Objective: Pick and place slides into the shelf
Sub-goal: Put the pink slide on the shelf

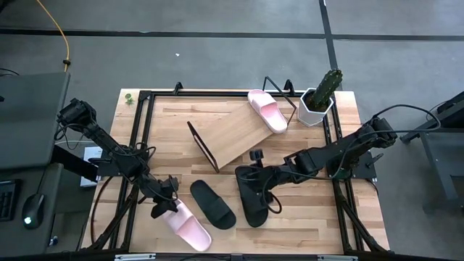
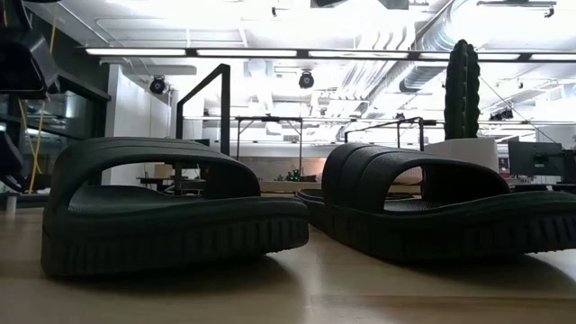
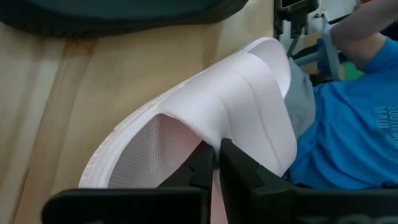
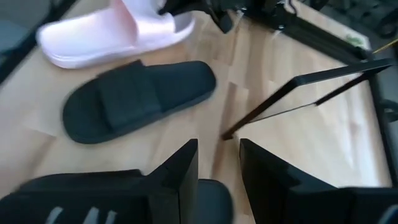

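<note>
One pale pink slide [image 1: 187, 226] lies near the table's front left, and my left gripper [image 1: 164, 206] [image 3: 217, 155] is shut on its strap. Two black slides [image 1: 212, 204] [image 1: 249, 199] rest on their soles at the front middle. They also show in the low view [image 2: 171, 211] [image 2: 432, 211]. My right gripper [image 1: 259, 181] [image 4: 217, 149] is open over the far end of the right-hand black slide [image 4: 87, 193]; I see no touch. The second pink slide [image 1: 267, 110] lies on the slanted wooden shelf [image 1: 235, 134], at its far right corner. My left gripper pinches the pink slide's wide strap at its edge [image 3: 219, 138] between its two fingers. One finger [image 3: 202, 165] is on the opening's side, over the footbed, and the other finger [image 3: 242, 168] is on the strap's outer side. In the high view the slide's sole seems to lie on the table.
A white pot with a cactus [image 1: 319, 101] stands at the table's far right corner. The shelf's black wire frame [image 1: 203, 145] [image 4: 298, 93] stands just behind the black slides. A person in a blue shirt [image 3: 354, 124] is beyond the table's near edge.
</note>
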